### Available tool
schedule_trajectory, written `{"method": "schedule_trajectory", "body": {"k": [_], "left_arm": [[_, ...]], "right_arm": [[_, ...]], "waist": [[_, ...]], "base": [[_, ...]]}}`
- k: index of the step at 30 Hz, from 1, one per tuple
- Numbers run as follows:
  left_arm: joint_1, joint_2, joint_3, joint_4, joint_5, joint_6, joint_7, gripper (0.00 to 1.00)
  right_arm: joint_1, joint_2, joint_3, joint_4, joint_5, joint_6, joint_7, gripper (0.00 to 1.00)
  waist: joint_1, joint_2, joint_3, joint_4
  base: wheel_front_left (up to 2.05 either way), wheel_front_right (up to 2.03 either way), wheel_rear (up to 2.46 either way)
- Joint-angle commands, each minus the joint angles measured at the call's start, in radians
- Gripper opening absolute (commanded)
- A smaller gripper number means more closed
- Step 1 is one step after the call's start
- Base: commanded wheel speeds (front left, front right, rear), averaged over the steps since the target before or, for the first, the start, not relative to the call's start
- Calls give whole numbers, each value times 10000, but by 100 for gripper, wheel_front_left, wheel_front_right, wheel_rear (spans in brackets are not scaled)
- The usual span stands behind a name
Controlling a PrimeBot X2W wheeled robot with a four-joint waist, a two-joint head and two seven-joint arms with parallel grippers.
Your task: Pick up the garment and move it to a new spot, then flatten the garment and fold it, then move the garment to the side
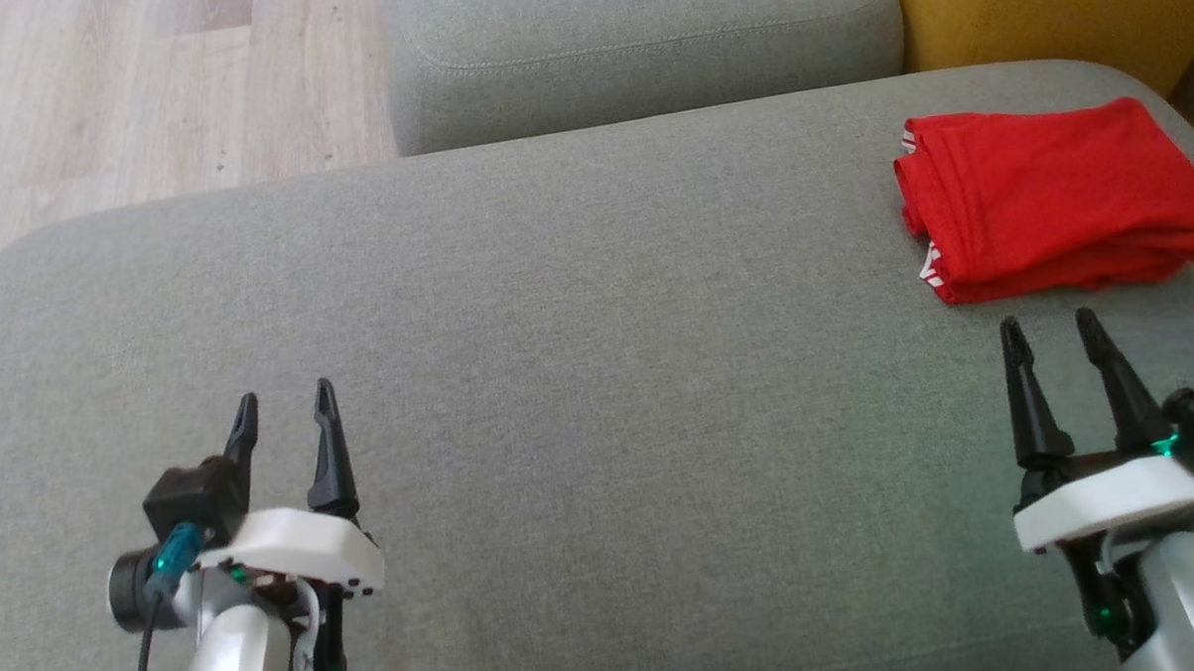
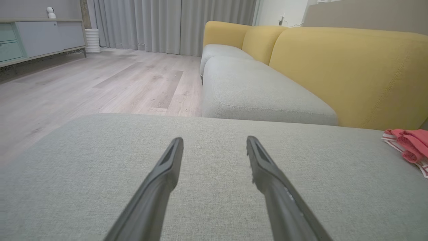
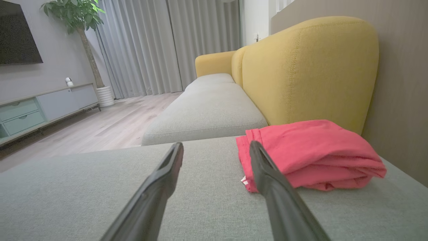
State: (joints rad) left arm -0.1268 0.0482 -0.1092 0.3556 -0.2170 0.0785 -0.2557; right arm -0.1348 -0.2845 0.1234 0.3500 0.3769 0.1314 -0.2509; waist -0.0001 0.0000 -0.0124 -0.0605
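Red garment (image 1: 1049, 201) lies folded at the right end of the grey sofa cushion (image 1: 597, 326), head view; left gripper (image 1: 286, 391) and right gripper (image 1: 1046, 320) empty, jaws spread. Left wrist: garment well apart. Right wrist: garment near. Task apparently complete.

folded red garment (image 3: 311, 154) on grey cushion (image 3: 83, 187) beside yellow backrest (image 3: 311, 70); right fingers (image 3: 160, 184) spread apart, empty, near garment
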Motion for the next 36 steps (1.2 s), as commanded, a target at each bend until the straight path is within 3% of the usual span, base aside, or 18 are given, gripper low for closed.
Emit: {"method": "schedule_trajectory", "body": {"k": [1, 12, 13, 18, 36], "left_arm": [[-404, 54, 466, -293, 140, -13, -60, 100], [-425, 23, 474, -317, 175, -83, -60, 100], [0, -31, 182, 11, 126, -81, 0, 0], [199, -59, 212, 463, 49, -93, 39, 0], [204, -47, 499, 233, -1982, -382, 569, 0]], "right_arm": [[-149, -29, 170, -402, -78, -7, -108, 100], [-335, 168, 457, -301, -42, -7, -108, 100], [34, 244, 288, -14, 0, 0, 0, 0], [226, 355, 351, 395, 69, 0, 40, 0], [233, 643, -47, 184, 1847, -1, 566, 0]], "waist": [[1, 0, 11, -3], [1, 0, 16, 94], [1, 0, 15, 96], [1, 0, 14, 102], [1, 0, 34, 175]], "base": [[0, 0, 0], [0, 0, 0], [0, 0, 0], [0, 0, 0], [0, 0, 0]]}}
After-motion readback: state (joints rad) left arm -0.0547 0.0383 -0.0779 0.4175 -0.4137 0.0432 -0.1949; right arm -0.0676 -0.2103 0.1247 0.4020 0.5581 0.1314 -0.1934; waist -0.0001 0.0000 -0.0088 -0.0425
